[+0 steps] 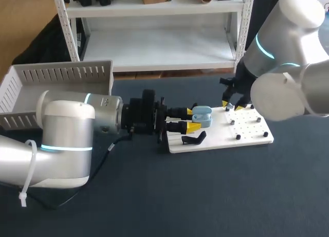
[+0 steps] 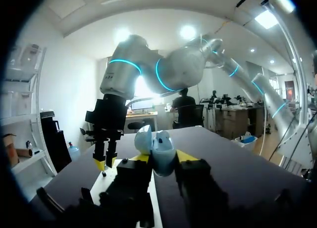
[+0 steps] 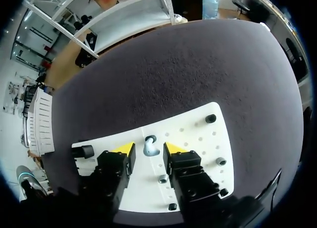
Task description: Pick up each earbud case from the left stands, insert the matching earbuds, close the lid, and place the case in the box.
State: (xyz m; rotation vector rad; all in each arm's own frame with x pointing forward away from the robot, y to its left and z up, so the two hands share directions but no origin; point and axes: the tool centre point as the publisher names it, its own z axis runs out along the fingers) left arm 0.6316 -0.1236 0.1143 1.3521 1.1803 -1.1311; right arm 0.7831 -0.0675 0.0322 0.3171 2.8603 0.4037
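A light blue earbud case (image 1: 201,115) with its lid up is held over the left end of the white board (image 1: 247,131), my left gripper (image 1: 192,119) shut on it from two sides. In the left wrist view the case (image 2: 159,148) sits between the yellow tips of that gripper (image 2: 163,158). My right gripper (image 1: 232,107) hangs over the board's far side. Its wrist view shows a small light blue earbud (image 3: 150,147) standing on the board (image 3: 193,134) between the tips of the gripper (image 3: 148,149), with narrow gaps on both sides.
A black stand (image 1: 194,139) lies on the board's near left corner. Several small black pegs (image 1: 238,137) dot the board. The white slotted box (image 1: 61,75) stands at the table's far left. Dark table stretches in front of the board.
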